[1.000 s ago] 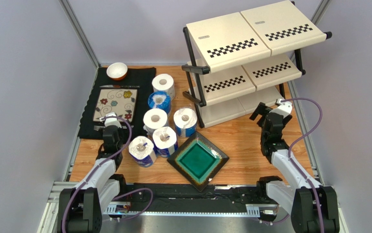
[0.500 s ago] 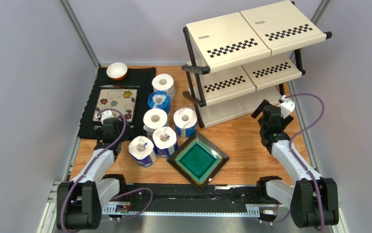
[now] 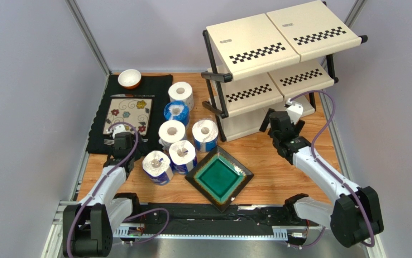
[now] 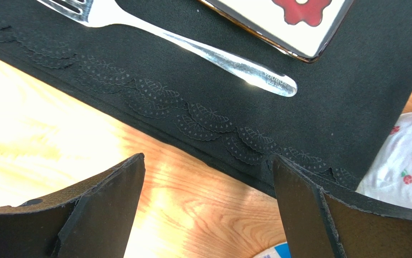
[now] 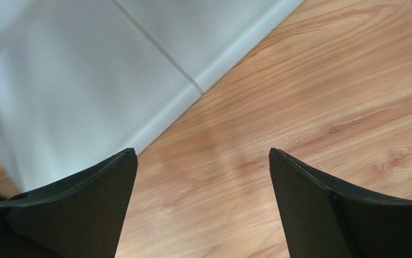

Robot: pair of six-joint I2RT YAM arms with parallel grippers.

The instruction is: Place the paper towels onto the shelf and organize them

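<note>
L gripper (image 4: 207, 159): fingers spread wide, nothing btwn them, i.e. released. In the top view it hovers at the left side of the frame, over the near edge of the black placemat (image 3: 157, 87) where it meets the wood table (image 3: 262, 172). L wrist view: a fork (image 4: 213, 54) lies on the mat across the top of the frame, w/ a corner of the flower-print rectangular plate (image 4: 278, 27) at upper right. A white roll w/ small red print shows at the right edge.

R gripper (image 5: 203, 151): also spread, gripping nothing. In the top view it sits right of ctr, just in front of the shelf (image 3: 256, 47), low by the bottom tier. R wrist view: the cream bottom panel fills the upper left, bare wood under the fingers.

Paper towels (image 3: 171, 131): six rolls, all upright w/ cores up, standing on the table in a cluster left of ctr, btwn placemat and shelf. The farthest sits at the mat's right edge; the nearest is just right of the L arm.

A green square plate (image 3: 219, 176) lies at lower ctr, just beside the nearest rolls. A small bowl (image 3: 129, 78) sits at the mat's top edge, a knife (image 3: 133, 95) just below it.
</note>
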